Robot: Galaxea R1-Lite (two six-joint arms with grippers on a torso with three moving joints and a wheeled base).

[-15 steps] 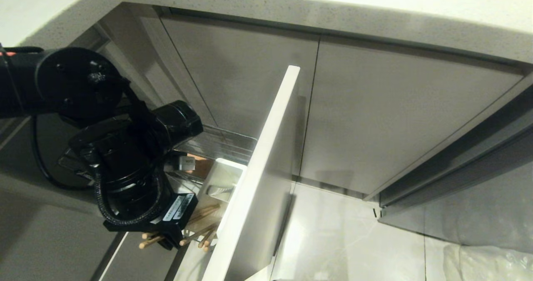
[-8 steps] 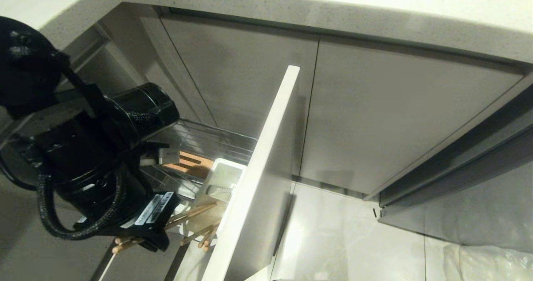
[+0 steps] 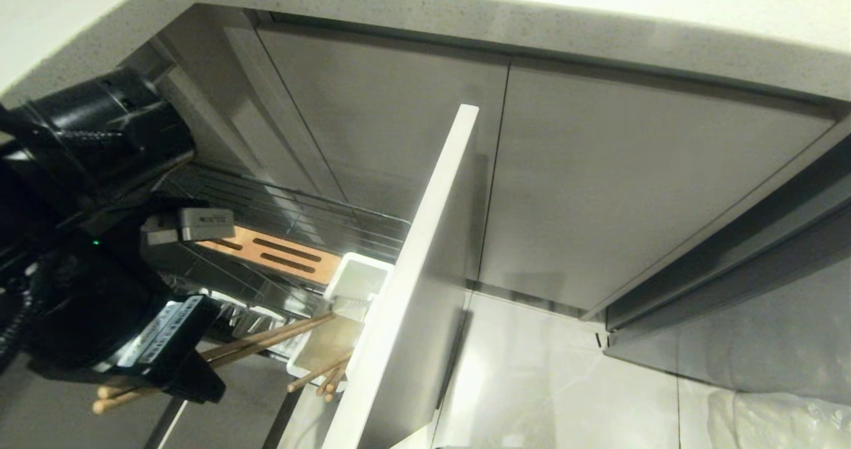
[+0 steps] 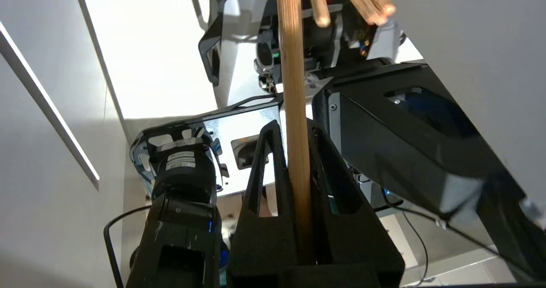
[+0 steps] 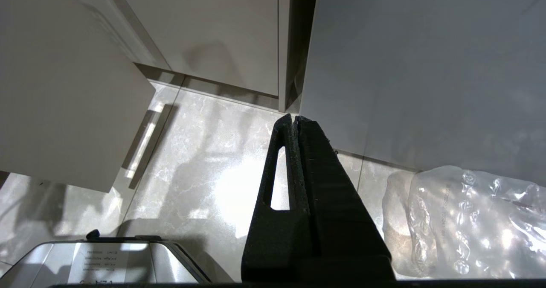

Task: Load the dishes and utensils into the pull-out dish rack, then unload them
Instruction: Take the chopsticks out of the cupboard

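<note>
Left gripper (image 4: pixel 298 151): fingers clamped on a pair of thin light-wood chopsticks (image 3: pixel 266 340), held beside the white rectangular utensil caddy (image 3: pixel 352 283) of the pulled-out chrome wire dish rack (image 3: pixel 279 216). Judged stage: unloading; other wooden sticks (image 3: pixel 329 377) remain in the caddy. Right gripper (image 5: pixel 295 121): fingers closed, empty, parked over the floor

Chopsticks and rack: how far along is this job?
Done: the pull-out dish rack stands open, and no plate or bowl shows in its visible part. In hand: the left gripper is shut on the chopsticks, their tips at the white utensil caddy. More wooden sticks lie in the caddy. The right gripper hangs shut over the floor.
</note>
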